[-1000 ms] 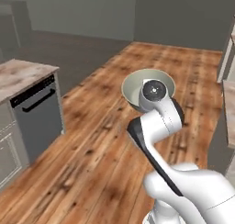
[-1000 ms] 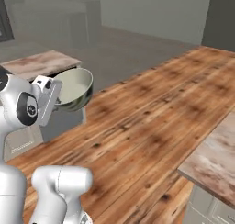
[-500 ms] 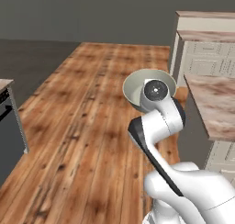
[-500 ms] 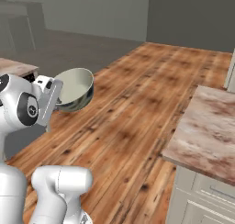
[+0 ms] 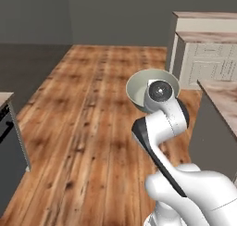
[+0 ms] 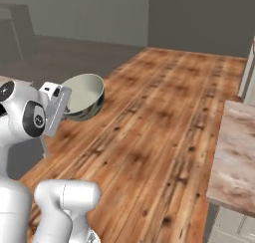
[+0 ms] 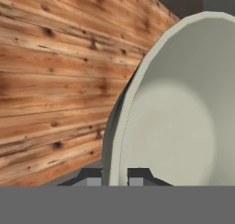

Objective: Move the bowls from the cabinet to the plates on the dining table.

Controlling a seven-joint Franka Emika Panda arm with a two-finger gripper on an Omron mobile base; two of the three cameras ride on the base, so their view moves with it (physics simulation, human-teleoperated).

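A bowl, grey stone-look outside and pale beige inside, hangs in the air in front of my wrist, above the wooden floor. In the right base view the bowl tilts with its mouth facing up and toward the arm. My gripper is shut on the bowl's rim, one fingertip inside and one outside, and the bowl takes up the right half of the hand view. The cabinet and the plates are out of view.
A marble-topped counter stands close on the right, also seen as the marble top. Cream panelled drawers with a marble top stand further back. A dark appliance is at the left. Open wooden floor lies ahead.
The whole scene has swept across both base views, so the base has turned; the counters on the right have come closer. The bowl stays in the gripper, in the same place relative to the arm.
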